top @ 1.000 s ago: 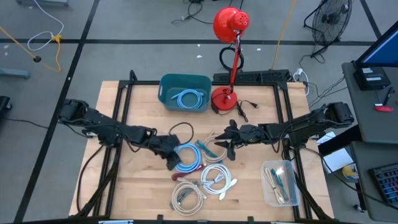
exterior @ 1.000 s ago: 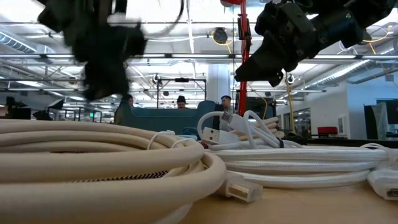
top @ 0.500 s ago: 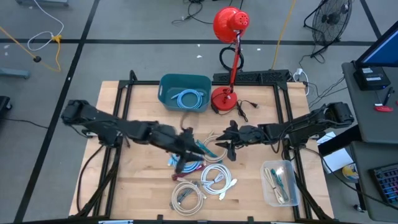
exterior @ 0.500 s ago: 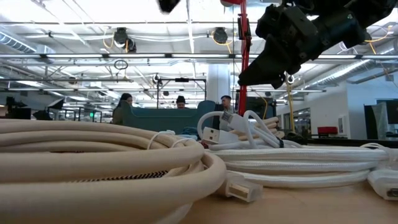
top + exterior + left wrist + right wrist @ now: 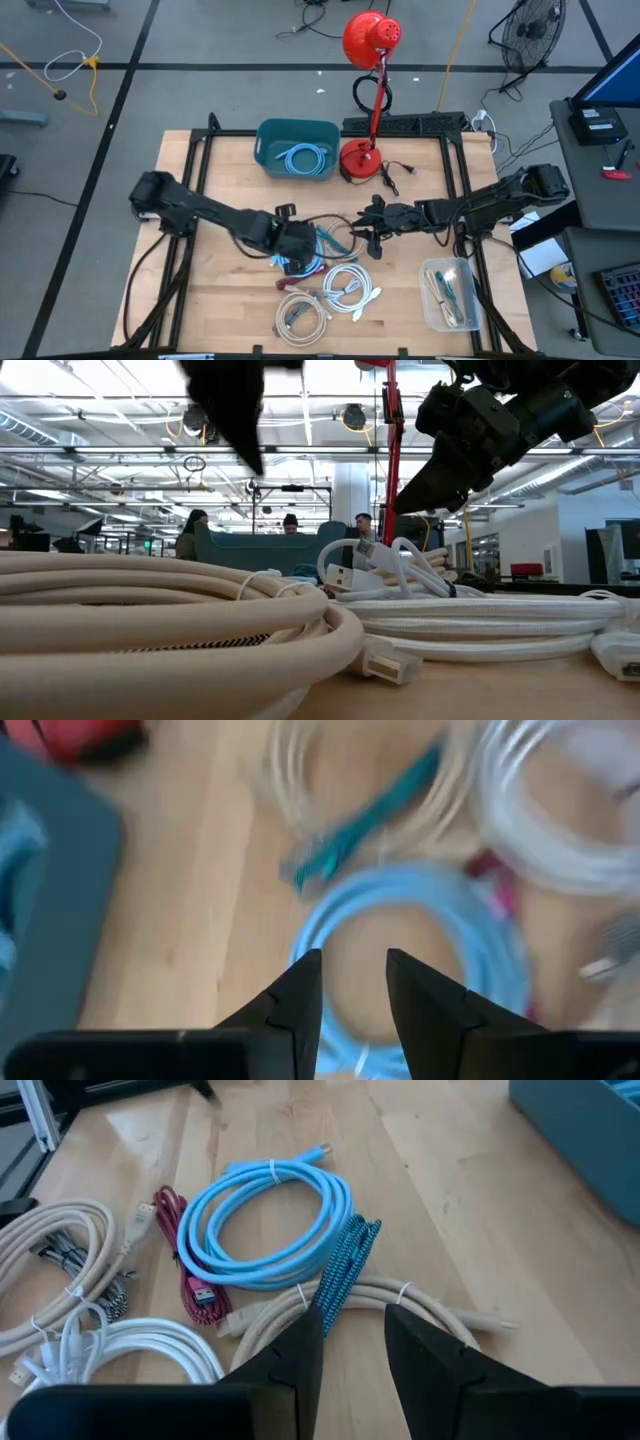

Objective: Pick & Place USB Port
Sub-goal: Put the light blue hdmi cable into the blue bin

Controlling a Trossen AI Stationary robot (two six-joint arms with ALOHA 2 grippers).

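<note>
Several coiled USB cables lie in the middle of the table: a light blue coil (image 5: 265,1210) (image 5: 400,920), a teal braided cable (image 5: 345,1265), a red cable (image 5: 185,1255), a beige cable (image 5: 400,1300) and white coils (image 5: 345,285). My left gripper (image 5: 300,250) (image 5: 353,990) hovers open above the light blue coil, fingers pointing down. My right gripper (image 5: 358,238) (image 5: 353,1335) hangs open over the teal braided and beige cables, a little to the right. A teal bin (image 5: 270,140) at the far side holds another blue cable (image 5: 305,158).
A red desk lamp (image 5: 360,155) stands right of the bin, with a black cord beside its base. A clear plastic container (image 5: 447,293) sits near the right front corner. In the low view thick beige cable (image 5: 170,620) fills the foreground. People show in the room behind.
My left arm has shifted only slightly, raising and turning its gripper above the light blue coil.
</note>
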